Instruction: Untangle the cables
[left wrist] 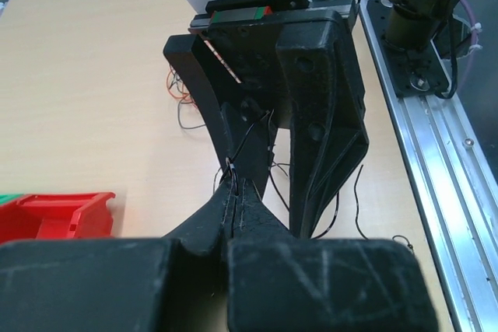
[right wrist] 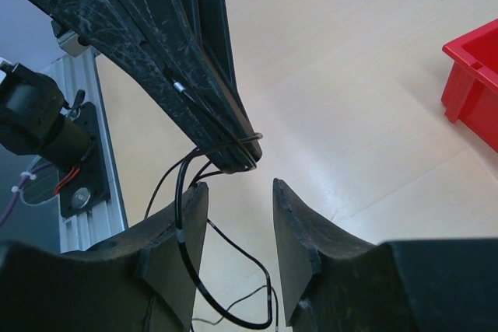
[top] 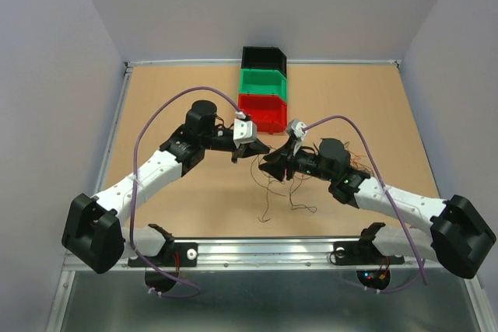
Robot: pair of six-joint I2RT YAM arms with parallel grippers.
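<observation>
The cables (top: 282,186) are a loose scribble of thin black, brown and orange wires on the wooden table, between and below both grippers. My left gripper (left wrist: 236,183) is shut on a few thin black wires (left wrist: 250,136) and holds them above the table; in the top view it (top: 243,153) is left of the clump. My right gripper (right wrist: 236,189) is open, its fingers on either side of a black wire loop (right wrist: 204,289) that hangs from the left gripper's tip (right wrist: 233,149). In the top view the right gripper (top: 266,162) faces the left one closely.
Three bins stand in a row at the back: red (top: 263,113), green (top: 263,83), black (top: 263,57). The red bin also shows in the left wrist view (left wrist: 54,215) and the right wrist view (right wrist: 476,75). More orange wires (top: 359,162) lie by the right arm. An aluminium rail (top: 264,250) runs along the near edge.
</observation>
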